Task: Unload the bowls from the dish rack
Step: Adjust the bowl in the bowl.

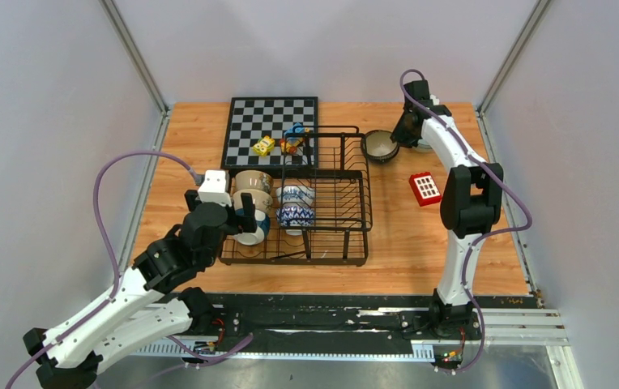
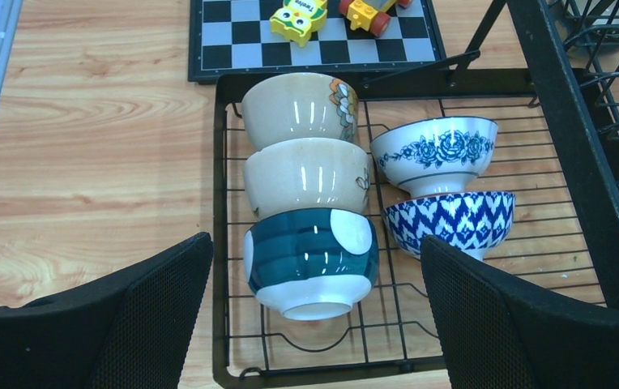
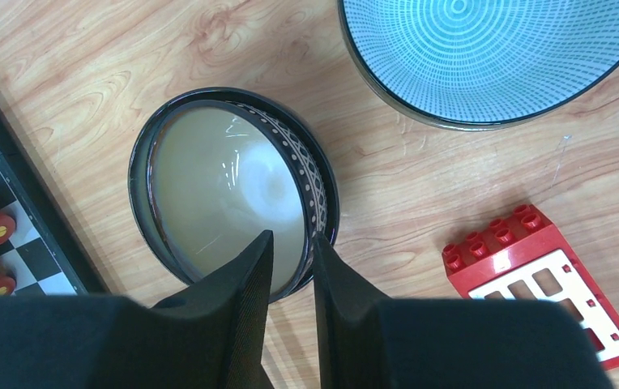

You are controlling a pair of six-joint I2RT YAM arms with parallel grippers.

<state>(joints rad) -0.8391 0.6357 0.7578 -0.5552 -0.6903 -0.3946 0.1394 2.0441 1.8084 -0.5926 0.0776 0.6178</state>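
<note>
Black rack [image 1: 339, 207] holds five bowls [image 2: 310, 259]; three are out. Your right gripper [image 3: 292, 239] is part open at a dark bowl's rim; left gripper [image 2: 314, 243] gapes.

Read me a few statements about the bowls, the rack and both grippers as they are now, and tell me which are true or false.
1. Five bowls sit in the dish rack. True.
2. The left gripper is clamped on the teal bowl. False: its jaws hang open above it, holding nothing.
3. The right gripper is part open at the rim of a cream-lined bowl outside the rack. True.
4. The red block lies inside the rack. False: it lies on the table.
</note>
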